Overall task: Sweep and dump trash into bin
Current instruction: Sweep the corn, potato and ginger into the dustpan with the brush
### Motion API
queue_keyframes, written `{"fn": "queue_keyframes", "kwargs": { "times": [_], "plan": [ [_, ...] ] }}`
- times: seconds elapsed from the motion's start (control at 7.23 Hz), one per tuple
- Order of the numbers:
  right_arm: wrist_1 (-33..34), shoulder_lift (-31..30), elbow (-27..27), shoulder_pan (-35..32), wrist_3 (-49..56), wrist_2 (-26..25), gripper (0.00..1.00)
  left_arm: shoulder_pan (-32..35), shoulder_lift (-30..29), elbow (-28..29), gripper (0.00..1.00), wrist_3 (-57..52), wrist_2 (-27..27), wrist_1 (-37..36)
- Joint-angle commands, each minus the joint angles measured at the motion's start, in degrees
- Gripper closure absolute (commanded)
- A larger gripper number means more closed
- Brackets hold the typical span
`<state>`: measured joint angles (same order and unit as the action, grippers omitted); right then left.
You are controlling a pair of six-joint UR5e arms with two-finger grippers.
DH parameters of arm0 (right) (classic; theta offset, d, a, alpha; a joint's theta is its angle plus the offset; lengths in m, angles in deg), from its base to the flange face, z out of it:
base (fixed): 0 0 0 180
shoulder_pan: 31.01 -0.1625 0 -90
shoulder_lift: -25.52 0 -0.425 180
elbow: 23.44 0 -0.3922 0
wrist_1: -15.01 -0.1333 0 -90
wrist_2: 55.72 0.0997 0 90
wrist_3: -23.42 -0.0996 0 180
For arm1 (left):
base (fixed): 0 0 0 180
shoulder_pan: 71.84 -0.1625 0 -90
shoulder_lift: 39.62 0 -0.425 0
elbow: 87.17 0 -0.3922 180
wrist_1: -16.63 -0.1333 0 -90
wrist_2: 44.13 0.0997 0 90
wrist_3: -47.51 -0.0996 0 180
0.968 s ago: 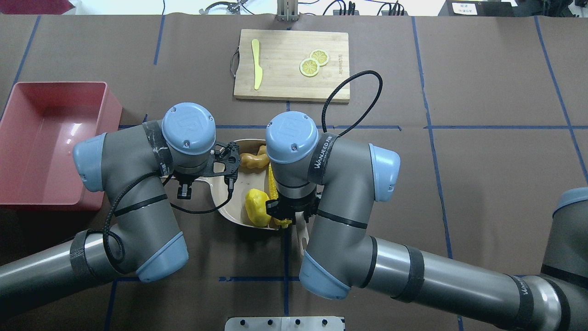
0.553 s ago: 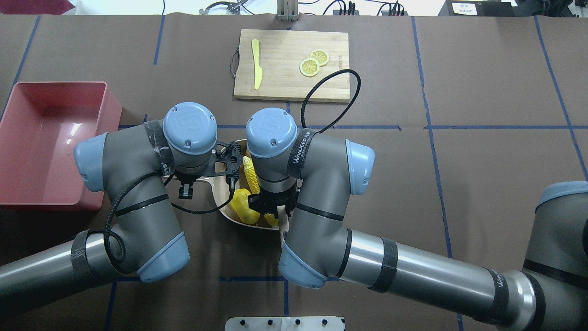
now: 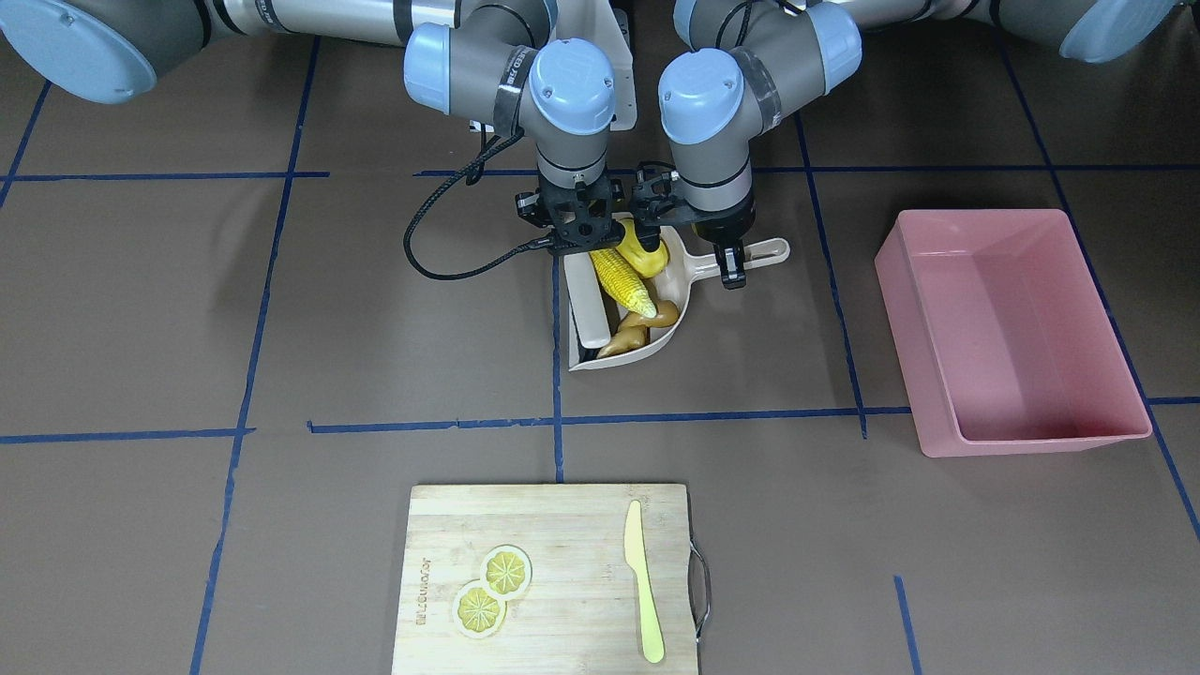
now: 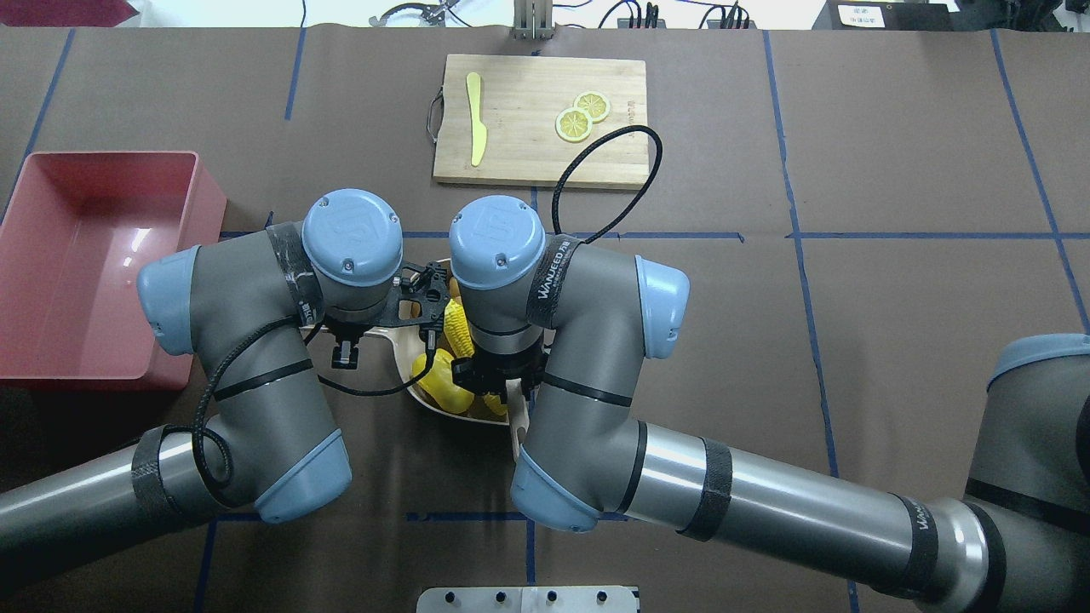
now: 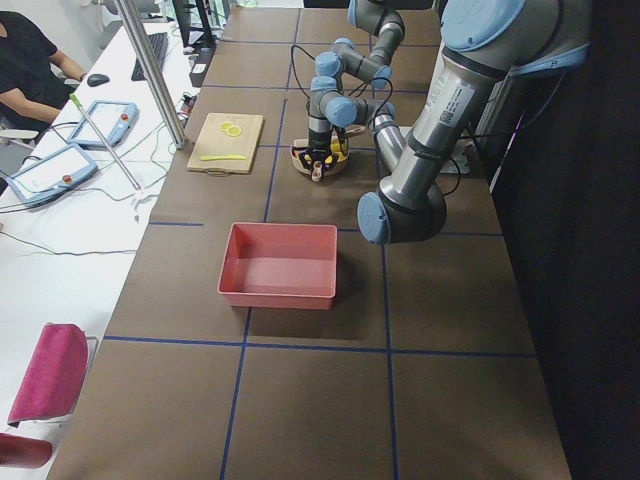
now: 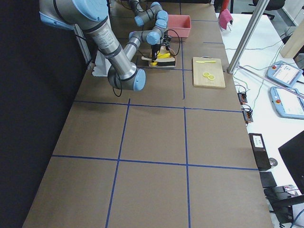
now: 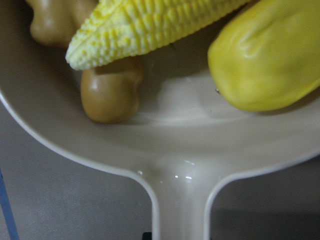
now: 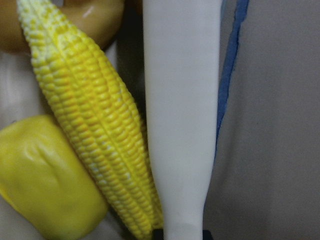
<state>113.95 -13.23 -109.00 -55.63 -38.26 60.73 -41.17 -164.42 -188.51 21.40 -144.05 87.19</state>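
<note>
The beige dustpan (image 3: 609,364) lies mid-table and holds all the trash: the corn cob (image 3: 623,279), the yellow potato-like lump (image 3: 645,251) and the tan ginger root (image 3: 642,328). My left gripper (image 3: 734,267) is shut on the dustpan's handle. My right gripper (image 3: 581,246) is shut on a white brush (image 3: 586,309) whose head stands at the pan's open side, against the corn (image 8: 90,115). The left wrist view shows the corn (image 7: 150,25), ginger (image 7: 107,92) and lump (image 7: 265,60) inside the pan (image 7: 180,150). The pink bin (image 4: 77,264) stands apart, on my left.
A wooden cutting board (image 3: 548,581) lies on the far side, with a pale yellow knife (image 3: 645,581) and two lemon slices (image 3: 492,586) on it. Both arms crowd together over the dustpan. Blue tape lines cross the brown table.
My right arm has swept left with the brush, pushing the corn and the yellow lump deeper into the dustpan. The left arm and the pan have stayed put.
</note>
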Motion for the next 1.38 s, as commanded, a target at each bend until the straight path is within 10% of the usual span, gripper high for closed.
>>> {"fn": "queue_keyframes", "kwargs": {
  "times": [0.0, 1.24],
  "plan": [
    [0.03, -0.54, -1.0, -0.42, 0.15, 0.26, 1.0, 0.09, 0.09, 0.0, 0.98, -0.09, -0.36, 0.36],
    [0.64, -11.49, -14.5, -4.98, 0.95, 2.1, 1.0, 0.7, 2.19, 5.43, 0.99, 0.35, -7.51, 14.28]
  ]
}}
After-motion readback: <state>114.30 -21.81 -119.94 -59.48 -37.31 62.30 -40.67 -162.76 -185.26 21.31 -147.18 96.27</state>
